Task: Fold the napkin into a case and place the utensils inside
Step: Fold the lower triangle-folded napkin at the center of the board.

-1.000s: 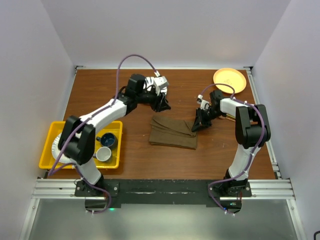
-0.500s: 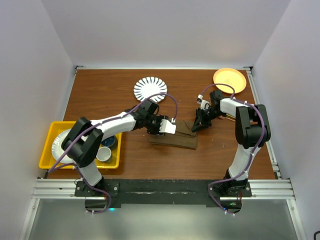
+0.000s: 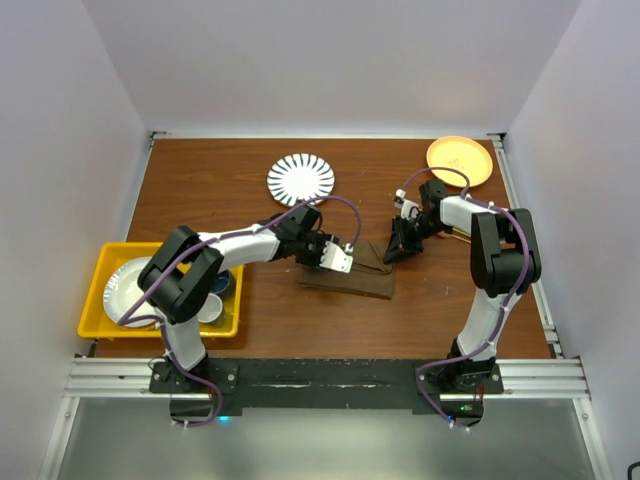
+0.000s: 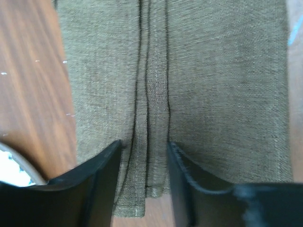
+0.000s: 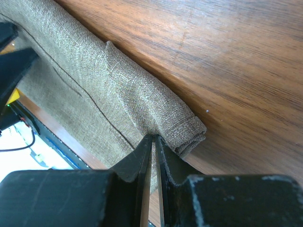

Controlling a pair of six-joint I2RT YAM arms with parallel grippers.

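Observation:
The olive-brown napkin lies folded into a compact rectangle at the table's middle. My left gripper is low over its left end. In the left wrist view the cloth fills the frame. My left gripper is open, and its fingers straddle the layered fold edges at the short end. My right gripper is at the napkin's right end. In the right wrist view it is shut on the rolled corner of the napkin. The utensils do not show clearly.
A white striped plate sits behind the napkin. An orange plate is at the far right corner. A yellow tray at the left edge holds a plate and cups. White walls enclose the table.
My left arm swung from over the striped plate down to the napkin's left end, uncovering the plate. The right arm has not moved.

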